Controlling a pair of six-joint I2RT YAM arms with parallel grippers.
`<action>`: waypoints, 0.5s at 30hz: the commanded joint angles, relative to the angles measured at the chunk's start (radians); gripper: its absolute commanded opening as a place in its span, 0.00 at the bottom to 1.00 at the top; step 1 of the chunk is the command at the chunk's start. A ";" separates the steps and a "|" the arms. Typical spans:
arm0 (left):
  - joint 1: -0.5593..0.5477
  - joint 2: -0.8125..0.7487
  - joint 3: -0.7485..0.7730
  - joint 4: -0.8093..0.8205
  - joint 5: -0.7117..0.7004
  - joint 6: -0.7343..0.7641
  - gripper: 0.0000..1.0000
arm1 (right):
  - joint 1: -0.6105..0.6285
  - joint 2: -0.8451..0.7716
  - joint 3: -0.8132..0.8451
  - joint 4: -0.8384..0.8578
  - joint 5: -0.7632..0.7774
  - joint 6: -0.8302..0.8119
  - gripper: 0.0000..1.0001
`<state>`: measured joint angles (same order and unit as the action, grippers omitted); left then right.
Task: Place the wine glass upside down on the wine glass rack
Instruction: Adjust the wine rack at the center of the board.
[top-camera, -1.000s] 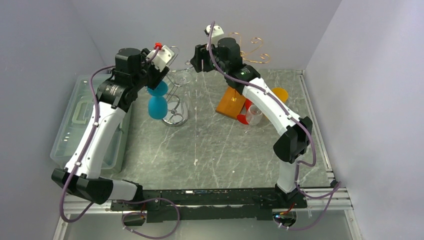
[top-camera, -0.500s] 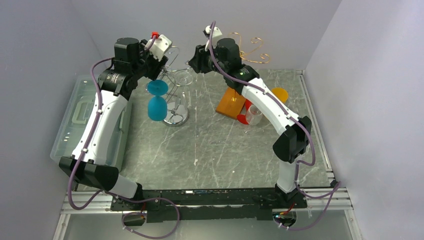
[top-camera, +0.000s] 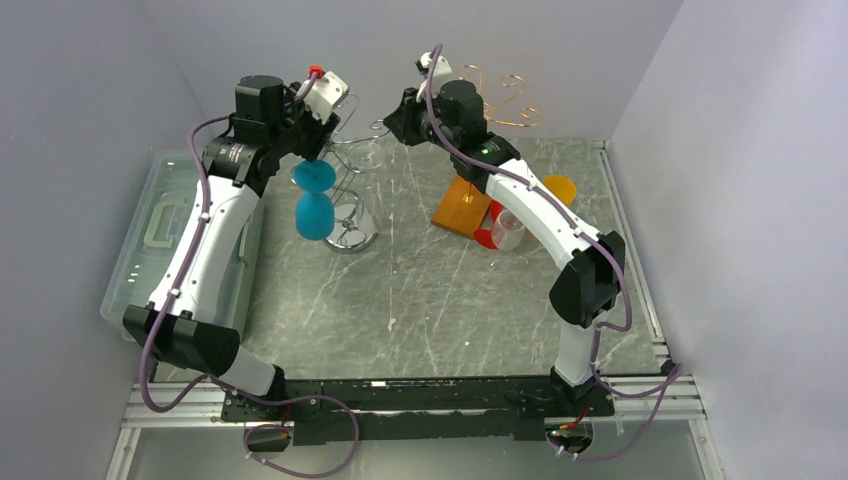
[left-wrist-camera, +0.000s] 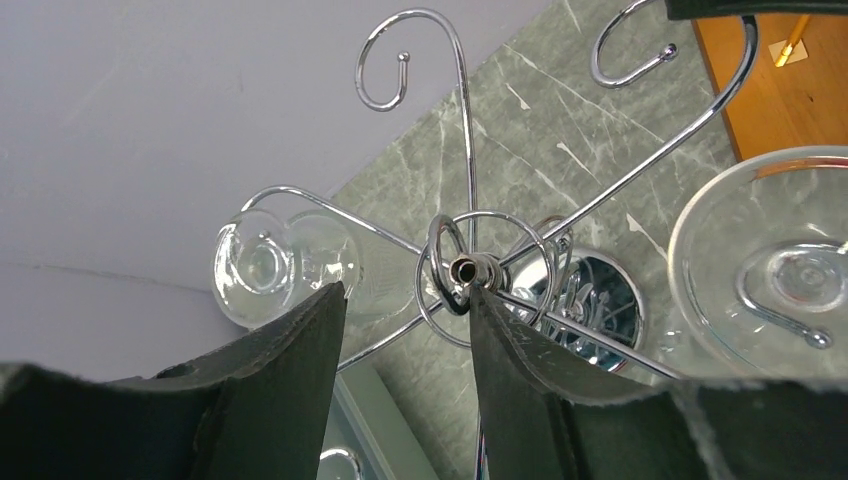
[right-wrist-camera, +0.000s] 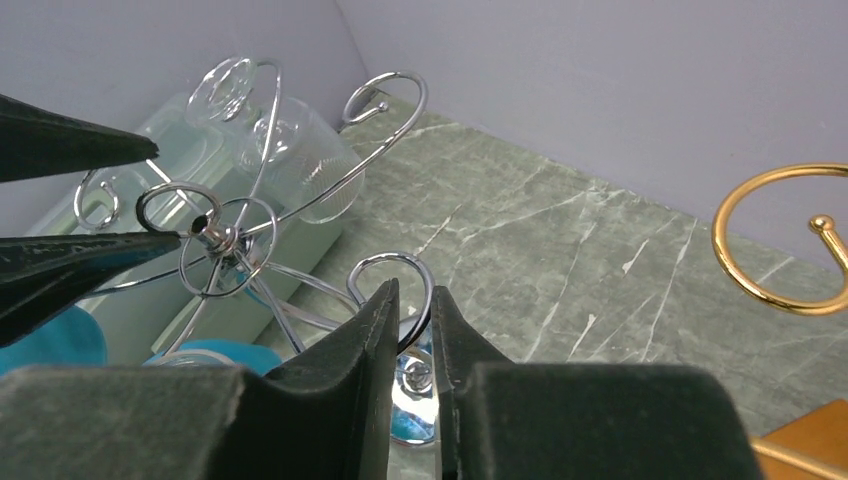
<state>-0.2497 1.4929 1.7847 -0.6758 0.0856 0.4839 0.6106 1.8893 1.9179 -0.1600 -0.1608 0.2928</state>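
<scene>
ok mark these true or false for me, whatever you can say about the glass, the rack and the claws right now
1. The blue wine glass hangs upside down on the silver rack. True.
2. The left claw is shut on the blue wine glass. False: it is open, with nothing gripped.
3. The orange block sits inside the plastic bin. False: it is on the table, right of the silver rack.
4. Clear glasses also hang on the silver rack. True.
</scene>
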 joint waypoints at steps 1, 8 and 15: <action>0.019 0.023 0.036 0.054 -0.009 0.002 0.53 | 0.007 -0.050 -0.060 0.001 -0.029 0.010 0.12; 0.038 0.038 0.053 0.078 -0.019 0.024 0.50 | 0.010 -0.135 -0.179 0.063 -0.033 0.036 0.00; 0.054 0.044 0.059 0.107 -0.034 0.069 0.45 | 0.031 -0.185 -0.267 0.103 -0.026 0.059 0.00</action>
<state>-0.2287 1.5234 1.7962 -0.6678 0.1108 0.5018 0.6220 1.7405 1.6947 -0.0391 -0.1665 0.3328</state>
